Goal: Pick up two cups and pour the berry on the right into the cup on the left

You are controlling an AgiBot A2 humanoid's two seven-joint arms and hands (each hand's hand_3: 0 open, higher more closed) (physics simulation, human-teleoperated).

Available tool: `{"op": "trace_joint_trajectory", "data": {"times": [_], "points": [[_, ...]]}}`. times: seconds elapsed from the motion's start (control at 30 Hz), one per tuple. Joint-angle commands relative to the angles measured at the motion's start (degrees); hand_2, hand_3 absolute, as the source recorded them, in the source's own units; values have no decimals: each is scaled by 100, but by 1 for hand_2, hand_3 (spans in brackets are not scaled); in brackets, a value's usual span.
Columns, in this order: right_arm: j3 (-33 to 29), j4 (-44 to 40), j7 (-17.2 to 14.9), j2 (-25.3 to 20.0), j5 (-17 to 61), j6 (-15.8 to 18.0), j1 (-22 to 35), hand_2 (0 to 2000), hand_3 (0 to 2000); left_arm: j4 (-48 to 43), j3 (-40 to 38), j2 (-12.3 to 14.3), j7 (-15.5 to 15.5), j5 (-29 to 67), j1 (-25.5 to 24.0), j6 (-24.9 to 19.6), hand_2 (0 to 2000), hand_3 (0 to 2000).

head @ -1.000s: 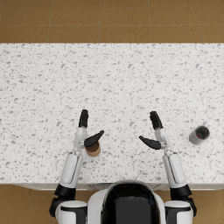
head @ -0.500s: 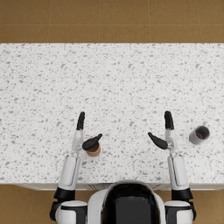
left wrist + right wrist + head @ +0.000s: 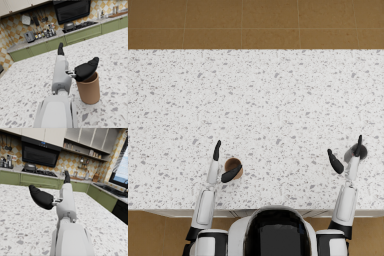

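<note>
A brown cup [image 3: 233,166] stands upright near the front edge of the speckled white counter [image 3: 268,100], left of the middle. The left robot hand [image 3: 223,165] is right beside it: the thumb [image 3: 231,173] reaches over the cup's near rim while the straight fingers [image 3: 217,150] lie along the cup's left side, pointing toward the far edge. In the left wrist view the thumb [image 3: 86,69] sits just over the brown cup [image 3: 88,87] at its rim, and the fingers [image 3: 60,49] are stretched out apart from it, so this robot hand [image 3: 72,65] is spread and grips nothing.

A dark cup [image 3: 361,151] stands close to the front right corner of the counter, partly hidden behind the right robot hand [image 3: 345,157]. Its fingers [image 3: 358,145] point toward the far edge and overlap the dark cup from above, and its thumb [image 3: 335,161] sticks out to the left, well away from the fingers. Whether the fingers touch the dark cup cannot be told. In the right wrist view the right robot hand [image 3: 53,191] is spread wide, thumb [image 3: 41,197] out to one side and fingers [image 3: 66,177] straight, with nothing between them; the dark cup does not show there. No berry can be made out in either cup.
</note>
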Motion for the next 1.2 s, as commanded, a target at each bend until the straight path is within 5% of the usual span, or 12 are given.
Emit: {"op": "trace_joint_trajectory", "data": {"times": [0.03, 0.43, 1.2], "points": [[-506, -67, 0, -76, 94, 0, -114, 0, 0, -159, -97, -131, 0, 6, -477, 0, 0, 0], [-718, -1414, 0, -261, 325, 0, -299, 0, 0, 372, 252, -57, 0, 22, -676, 0, 0, 0], [-477, -3621, 1, -47, 330, -29, 697, 0, 0, 1350, 483, 395, 0, 21, -169, 0, 0, 0]]}}
